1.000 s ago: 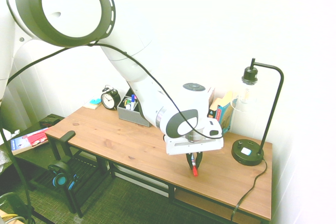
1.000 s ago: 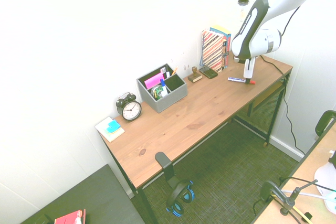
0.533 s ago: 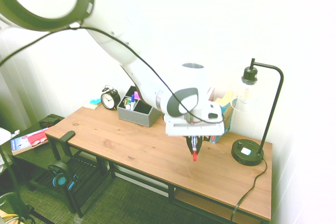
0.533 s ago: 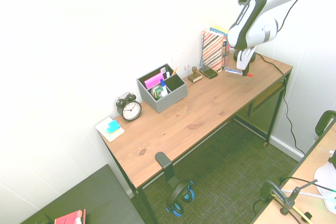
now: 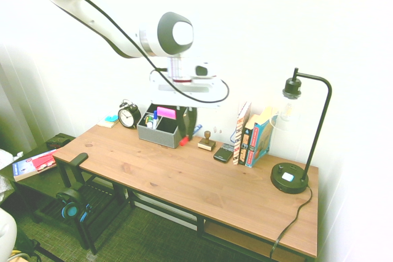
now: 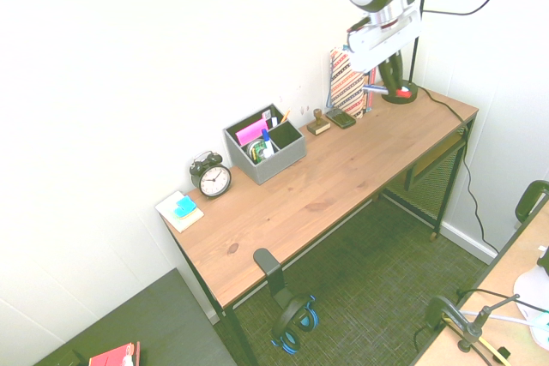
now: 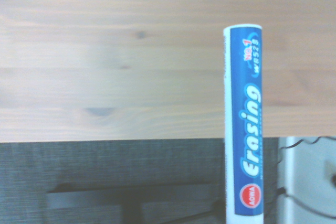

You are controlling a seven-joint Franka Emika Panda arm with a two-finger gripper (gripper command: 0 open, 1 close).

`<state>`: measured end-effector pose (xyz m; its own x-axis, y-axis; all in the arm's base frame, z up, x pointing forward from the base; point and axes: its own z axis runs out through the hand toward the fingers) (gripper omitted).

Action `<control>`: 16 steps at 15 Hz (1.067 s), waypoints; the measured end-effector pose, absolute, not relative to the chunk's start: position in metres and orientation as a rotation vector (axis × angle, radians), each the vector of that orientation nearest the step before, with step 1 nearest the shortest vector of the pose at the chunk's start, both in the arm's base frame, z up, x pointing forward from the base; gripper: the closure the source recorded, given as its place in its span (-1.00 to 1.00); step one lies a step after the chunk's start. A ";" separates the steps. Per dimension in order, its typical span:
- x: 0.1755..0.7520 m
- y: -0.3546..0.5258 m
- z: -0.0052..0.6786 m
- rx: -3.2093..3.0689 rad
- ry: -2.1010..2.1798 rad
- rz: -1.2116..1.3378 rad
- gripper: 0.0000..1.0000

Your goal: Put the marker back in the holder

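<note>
Above the wooden tabletop (image 5: 184,182), the jaws (image 5: 188,125) are closed on the dry-erase marker (image 5: 196,131), which is held off the surface. The marker has a white barrel with a blue printed label and a red cap; the wrist view shows the label text "Erasing". In the second exterior view, the red-capped end points toward the desk lamp (image 6: 400,93) side and the barrel extends toward the side of the gray desk organizer (image 6: 279,156).

The organizer stands on the tabletop and is divided into compartments. It contains a pink item (image 6: 252,131), a blue-capped marker (image 6: 267,142) and other stationery. The task marker is outside the organizer, well apart from it in the second exterior view.

A black twin-bell alarm clock (image 6: 213,177) stands beside the organizer. Next to the clock lies a light pad (image 6: 179,212) bearing blue sticky notes (image 6: 184,207). On the organizer's other side are a wooden stamp (image 6: 318,123), a dark calculator-like device (image 6: 340,118) and a row of upright books (image 5: 249,139). The lamp has a round black base and a clear glass shade. Headphones (image 6: 294,321) with blue trim hang from a black hook (image 6: 269,268) at the tabletop edge.
</note>
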<state>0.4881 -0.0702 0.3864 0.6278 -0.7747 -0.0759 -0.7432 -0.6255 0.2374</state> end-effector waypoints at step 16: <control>0.621 0.004 0.343 2.383 -2.399 -0.799 1.00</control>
